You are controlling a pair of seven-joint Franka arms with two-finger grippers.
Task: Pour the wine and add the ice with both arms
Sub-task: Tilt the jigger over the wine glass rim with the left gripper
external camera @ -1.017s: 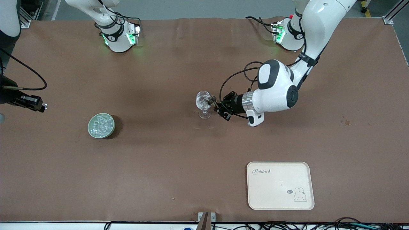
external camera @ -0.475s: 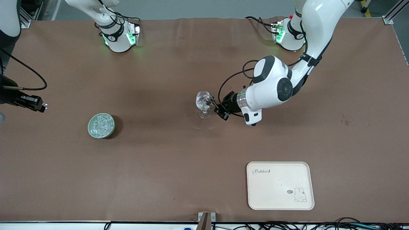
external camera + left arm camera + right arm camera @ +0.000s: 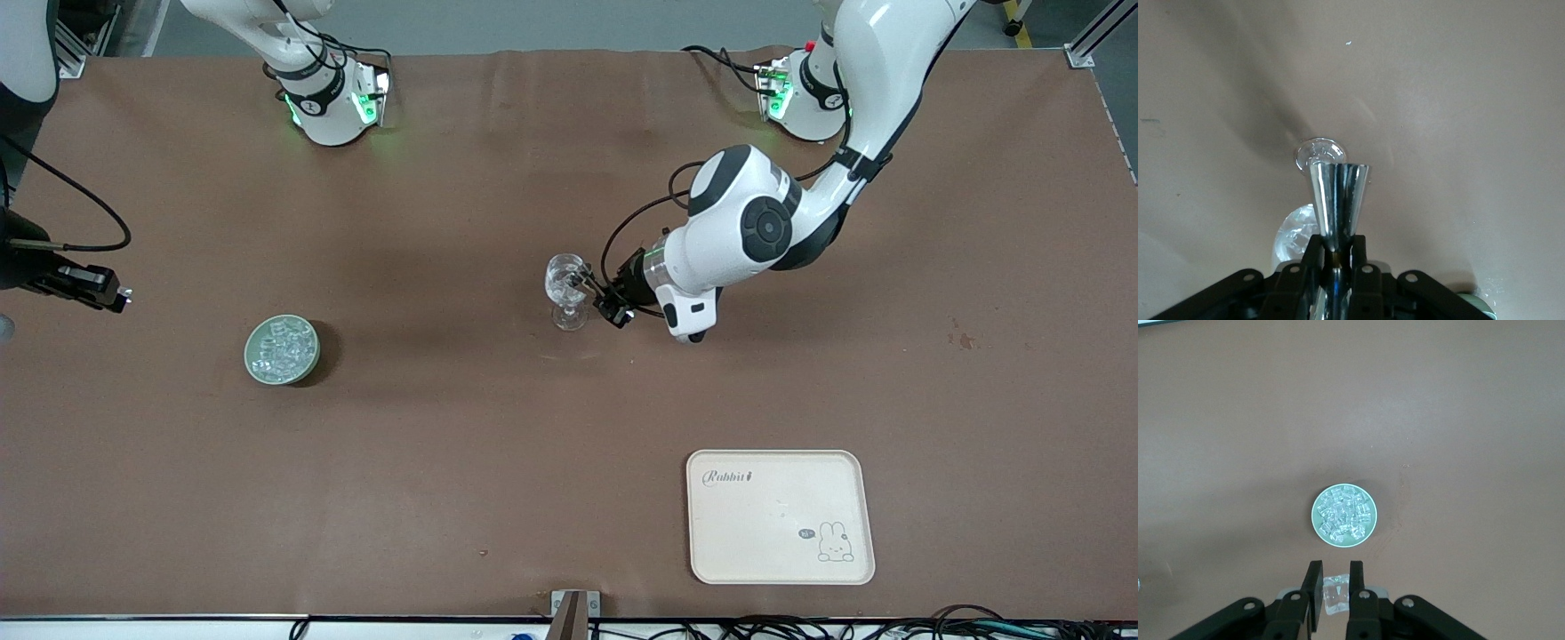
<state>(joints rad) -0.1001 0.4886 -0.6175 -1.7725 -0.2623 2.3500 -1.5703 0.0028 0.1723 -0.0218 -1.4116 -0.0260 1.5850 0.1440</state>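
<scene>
The left gripper [image 3: 594, 298] is over the middle of the counter [image 3: 498, 462], right beside the tall glass [image 3: 566, 293]. Its fingers [image 3: 1313, 257] are clamped on a small shiny metal cup [image 3: 1339, 197]. The right gripper [image 3: 114, 295] waits up high at the right arm's end, fingers [image 3: 1313, 587] clamped on one ice cube [image 3: 1335, 595]. More ice [image 3: 283, 348] fills the green dish [image 3: 253, 366]. A tray [image 3: 779, 516] lies nearest the camera.

wine: too faint to tell | right arm [image 3: 27, 53]: cut by frame edge
</scene>
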